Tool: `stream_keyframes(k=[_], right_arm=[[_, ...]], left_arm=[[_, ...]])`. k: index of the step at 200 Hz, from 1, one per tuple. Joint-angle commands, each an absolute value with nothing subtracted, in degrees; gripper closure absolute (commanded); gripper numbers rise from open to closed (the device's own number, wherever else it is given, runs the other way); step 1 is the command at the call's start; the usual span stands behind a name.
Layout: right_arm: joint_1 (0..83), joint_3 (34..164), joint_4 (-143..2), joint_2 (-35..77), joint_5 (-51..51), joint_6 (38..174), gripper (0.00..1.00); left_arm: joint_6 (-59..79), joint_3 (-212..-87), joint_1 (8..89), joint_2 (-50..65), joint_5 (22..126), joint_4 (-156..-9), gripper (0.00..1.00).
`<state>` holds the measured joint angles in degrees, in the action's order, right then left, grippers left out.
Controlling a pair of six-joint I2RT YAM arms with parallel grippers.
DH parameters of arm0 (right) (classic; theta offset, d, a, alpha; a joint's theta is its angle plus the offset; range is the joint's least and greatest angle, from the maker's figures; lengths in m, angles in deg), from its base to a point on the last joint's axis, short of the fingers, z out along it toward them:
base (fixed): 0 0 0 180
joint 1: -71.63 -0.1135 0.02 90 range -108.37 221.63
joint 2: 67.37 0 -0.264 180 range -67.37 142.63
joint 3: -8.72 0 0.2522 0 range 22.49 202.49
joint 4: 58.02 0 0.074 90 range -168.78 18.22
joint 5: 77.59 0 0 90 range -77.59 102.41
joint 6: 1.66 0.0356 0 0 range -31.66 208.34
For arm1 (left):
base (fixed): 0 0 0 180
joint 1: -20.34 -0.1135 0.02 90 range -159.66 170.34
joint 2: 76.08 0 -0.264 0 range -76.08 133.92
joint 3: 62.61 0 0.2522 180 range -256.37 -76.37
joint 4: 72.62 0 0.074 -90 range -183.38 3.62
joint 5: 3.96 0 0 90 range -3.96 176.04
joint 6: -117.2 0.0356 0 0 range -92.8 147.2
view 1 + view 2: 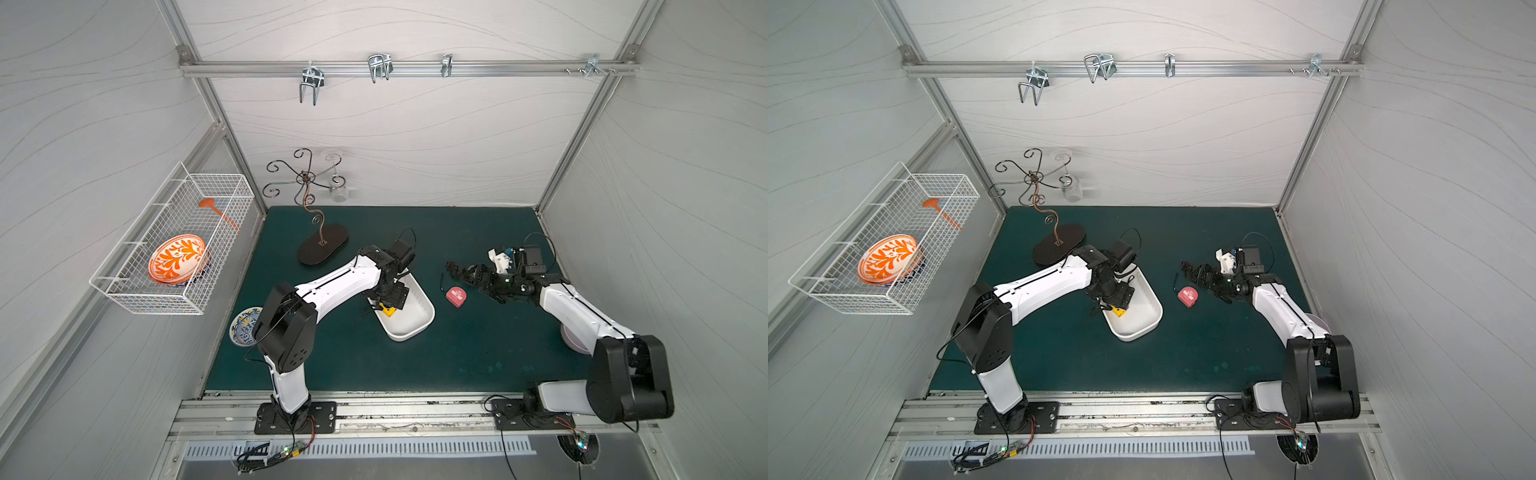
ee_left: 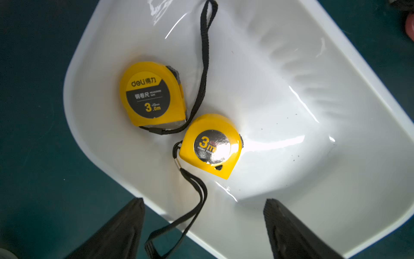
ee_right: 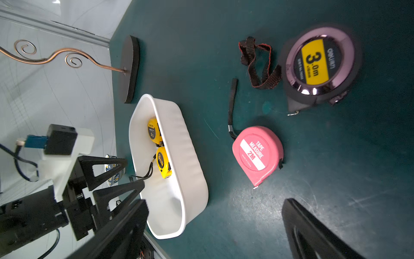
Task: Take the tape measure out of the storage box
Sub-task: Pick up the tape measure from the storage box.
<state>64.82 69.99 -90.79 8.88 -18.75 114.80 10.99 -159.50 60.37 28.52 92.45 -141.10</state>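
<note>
Two yellow tapes lie in the box, mid-desk: the deli tape and, just beside it, the 3m tape. The left fingers are held above the box's left rim, spread wide w/ nothing between them. The right fingers are likewise wide apart & empty, over bare desk right of the box, near the pink tape & dark tape, both already out.

Risks, as judged: the 3m tape's strap is draped over the rim right under the left fingers, so it could be pinched instead of the body, or snagged on lift & the light box dragged or tipped. With the tapes so close, one may be shoved when the other is gripped.

Views: both yellow tapes are shown best by the left wrist view; in both top views only a yellow scrap is seen under the left arm. The dark tape is shown by the right wrist view but is covered by the right arm from above.
</note>
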Motion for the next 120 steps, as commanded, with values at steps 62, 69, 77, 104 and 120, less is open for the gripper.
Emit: stream_keyframes(k=[62, 69, 77, 104, 120], right_arm=[[67.5, 68.3, -91.3, 6.2, -21.8, 114.2, 0.01], [67.6, 68.2, -91.1, 6.1, -22.0, 114.3, 0.01], [67.7, 68.2, -91.0, 6.0, -22.1, 114.4, 0.01], [67.9, 67.9, -90.2, 5.9, -22.8, 114.6, 0.01], [68.1, 67.8, -90.0, 5.9, -23.2, 114.8, 0.01]], left_arm=[[12.3, -165.6, 60.3, 37.6, 90.4, -141.8, 0.20], [12.2, -165.3, 60.3, 38.0, 90.2, -141.8, 0.21], [12.0, -165.1, 60.3, 38.5, 89.9, -141.5, 0.21], [11.6, -164.5, 60.3, 39.1, 90.2, -140.2, 0.20], [11.6, -164.7, 60.1, 39.9, 90.7, -140.0, 0.20]])
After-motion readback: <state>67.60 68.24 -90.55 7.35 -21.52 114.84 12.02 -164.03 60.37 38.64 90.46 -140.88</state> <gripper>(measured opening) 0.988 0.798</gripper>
